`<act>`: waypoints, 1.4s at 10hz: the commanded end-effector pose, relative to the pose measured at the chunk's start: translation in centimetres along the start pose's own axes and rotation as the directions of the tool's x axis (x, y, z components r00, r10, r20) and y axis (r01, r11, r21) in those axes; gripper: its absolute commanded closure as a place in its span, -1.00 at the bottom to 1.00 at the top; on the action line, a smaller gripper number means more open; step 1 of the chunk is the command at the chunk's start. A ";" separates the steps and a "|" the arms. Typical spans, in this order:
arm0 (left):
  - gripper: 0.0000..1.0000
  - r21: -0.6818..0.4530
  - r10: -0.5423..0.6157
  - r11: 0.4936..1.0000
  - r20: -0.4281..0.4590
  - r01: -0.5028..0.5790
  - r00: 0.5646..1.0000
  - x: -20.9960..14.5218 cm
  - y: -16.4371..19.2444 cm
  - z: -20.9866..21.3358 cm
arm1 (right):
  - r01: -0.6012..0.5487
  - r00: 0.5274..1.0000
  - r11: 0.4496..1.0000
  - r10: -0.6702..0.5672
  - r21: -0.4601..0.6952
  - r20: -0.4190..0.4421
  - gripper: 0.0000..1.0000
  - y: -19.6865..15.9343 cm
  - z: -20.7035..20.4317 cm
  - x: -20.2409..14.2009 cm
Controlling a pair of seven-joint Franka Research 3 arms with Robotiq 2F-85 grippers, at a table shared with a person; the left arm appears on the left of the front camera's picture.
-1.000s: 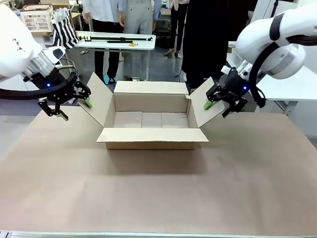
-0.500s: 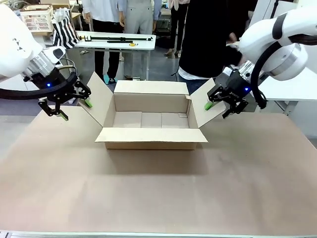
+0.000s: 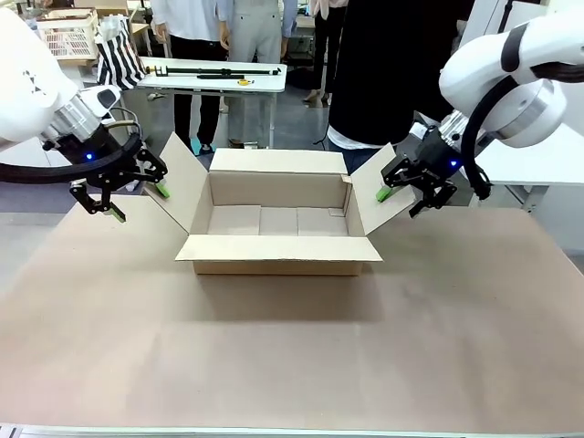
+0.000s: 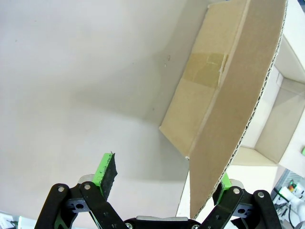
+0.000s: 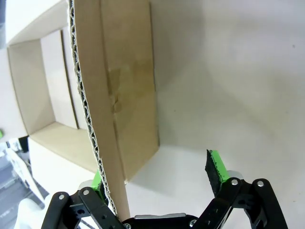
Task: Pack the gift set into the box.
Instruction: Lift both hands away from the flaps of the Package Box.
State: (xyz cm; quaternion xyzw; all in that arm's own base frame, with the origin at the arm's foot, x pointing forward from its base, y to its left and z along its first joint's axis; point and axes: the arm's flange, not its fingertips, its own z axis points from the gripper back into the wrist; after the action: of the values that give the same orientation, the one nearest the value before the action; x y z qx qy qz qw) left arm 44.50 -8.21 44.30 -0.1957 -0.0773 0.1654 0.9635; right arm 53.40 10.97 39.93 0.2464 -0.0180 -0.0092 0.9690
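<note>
The box [image 3: 278,267] stands open on the brown table, all four flaps spread and its inside bare. My left gripper [image 3: 141,203] is open and straddles the edge of the left flap [image 3: 182,182]. In the left wrist view the flap [image 4: 228,71] runs down between the green pads [image 4: 107,167], close to the right one. My right gripper [image 3: 399,203] is open astride the right flap [image 3: 370,192]. The right wrist view has that flap [image 5: 128,81] beside the left pad [image 5: 97,179]. The gift set is out of view.
A person in dark clothes [image 3: 383,73] stands at the far side, just behind the box. Farther back are a white table [image 3: 214,73] with a black bar, more people, and a basket [image 3: 68,32]. The brown table surface [image 3: 292,356] in front of the box is bare.
Both arms have stayed put at the flaps. The person in dark clothes behind the box has shifted and drawn a hand back.
</note>
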 end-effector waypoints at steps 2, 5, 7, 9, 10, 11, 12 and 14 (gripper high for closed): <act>-1.00 0.015 0.008 1.000 0.002 -0.008 1.000 0.0 -0.1 0.2 | -0.014 1.000 1.000 0.014 -0.019 0.006 -1.00 0.3 -0.1 0.1; -1.00 0.015 0.008 1.000 0.002 -0.008 1.000 0.0 -0.1 0.2 | -0.014 1.000 1.000 0.014 -0.019 0.006 -1.00 0.3 -0.1 0.1; -1.00 0.015 0.008 1.000 0.002 -0.008 1.000 0.0 -0.1 0.2 | -0.014 1.000 1.000 0.014 -0.019 0.006 -1.00 0.3 -0.1 0.1; -1.00 0.015 0.008 1.000 0.002 -0.008 1.000 0.0 -0.1 0.2 | -0.014 1.000 1.000 0.014 -0.019 0.006 -1.00 0.3 -0.1 0.1; -1.00 0.015 0.008 1.000 0.002 -0.008 1.000 0.0 -0.1 0.2 | -0.014 1.000 1.000 0.014 -0.019 0.006 -1.00 0.3 -0.1 0.1; -1.00 0.015 0.008 1.000 0.002 -0.008 1.000 0.0 -0.1 0.2 | -0.014 1.000 1.000 0.014 -0.019 0.006 -1.00 0.3 -0.1 0.1; -1.00 0.015 0.008 1.000 0.002 -0.008 1.000 0.0 -0.1 0.2 | -0.014 1.000 1.000 0.014 -0.019 0.006 -1.00 0.3 -0.1 0.1; -1.00 0.015 0.008 1.000 0.002 -0.008 1.000 0.0 -0.1 0.2 | -0.014 1.000 1.000 0.014 -0.019 0.006 -1.00 0.3 -0.1 0.1</act>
State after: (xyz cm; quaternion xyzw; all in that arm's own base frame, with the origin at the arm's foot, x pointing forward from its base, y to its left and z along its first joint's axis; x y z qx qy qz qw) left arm 44.50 -8.21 44.30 -0.1957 -0.0773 0.1654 0.9635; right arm 53.40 10.97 39.93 0.2464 -0.0180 -0.0092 0.9690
